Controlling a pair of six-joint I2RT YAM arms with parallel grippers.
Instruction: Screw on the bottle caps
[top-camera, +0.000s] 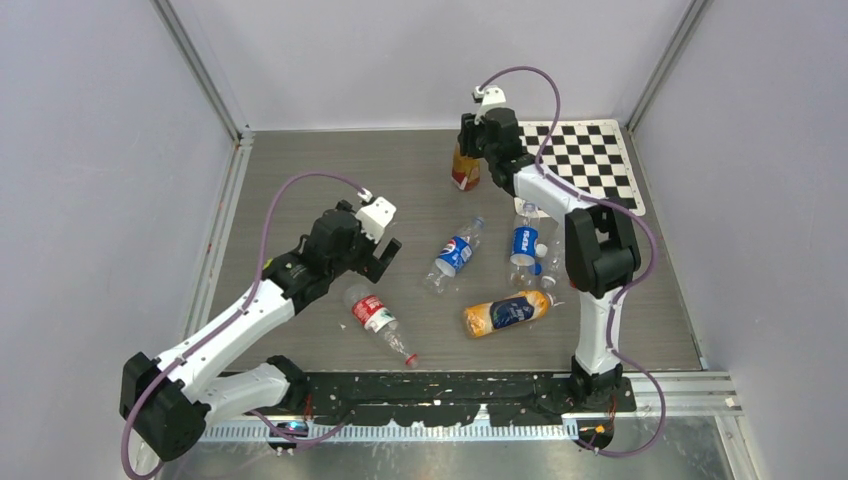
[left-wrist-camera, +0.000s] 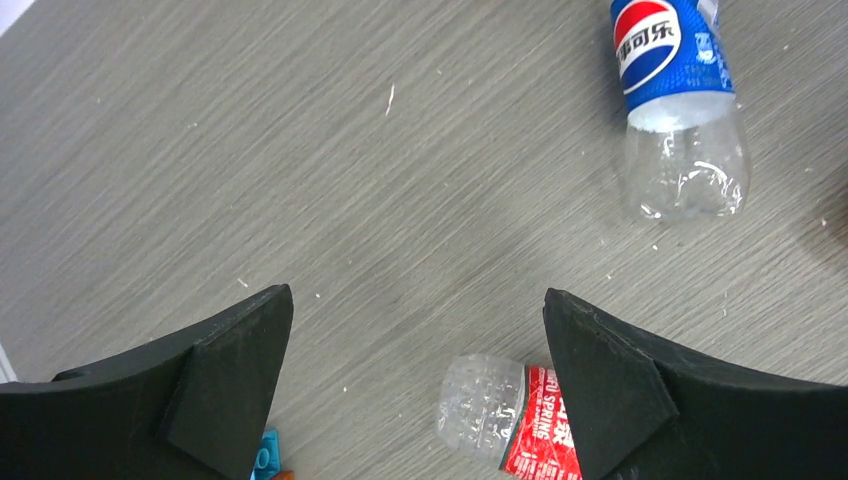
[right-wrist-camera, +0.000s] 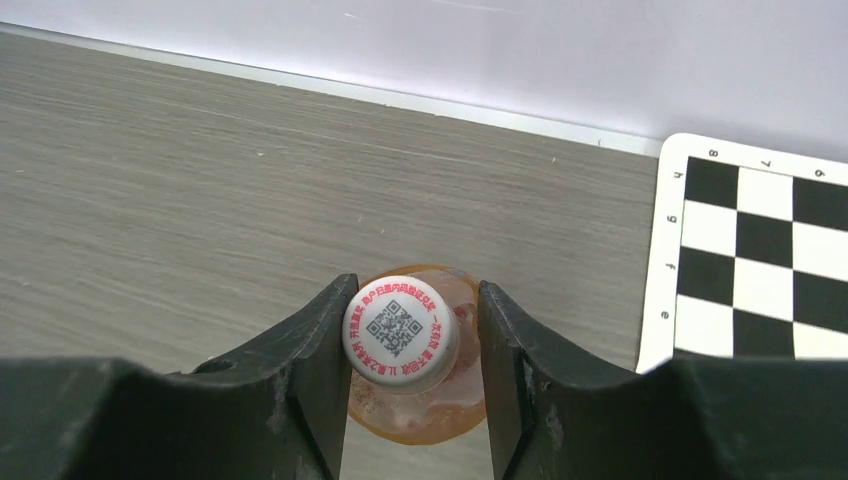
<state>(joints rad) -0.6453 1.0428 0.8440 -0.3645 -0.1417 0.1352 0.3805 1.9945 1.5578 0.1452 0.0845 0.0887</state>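
Top external view shows the left claw (top-camera: 383, 260) spread wide open and holding nothing at centre left, just up-frame of a red-labelled bottle (top-camera: 375, 318) that lies on the worktop (top-camera: 300, 170) with a red cap (top-camera: 411, 360) at its neck. At upper centre, the right claw (top-camera: 468, 150) pinches the white cap (right-wrist-camera: 400, 332) atop an upright orange bottle (top-camera: 464, 175).

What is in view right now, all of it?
Pepsi bottles: two, clear with blue labels, lying centre.
Lying orange bottle: one, orange, front right of centre.
Upright orange bottle: one, orange, far side beside checkerboard.
White caps: several, white, one atop upright orange bottle, others among bottles right of centre.
Red-label bottle: one, clear, lying front left.
Red cap: one, red, on red-label bottle.
Checkerboard: one, black-white, far right.
Left end effector: one, black, open over red-label bottle.
Right end effector: one, black, closed on white cap.
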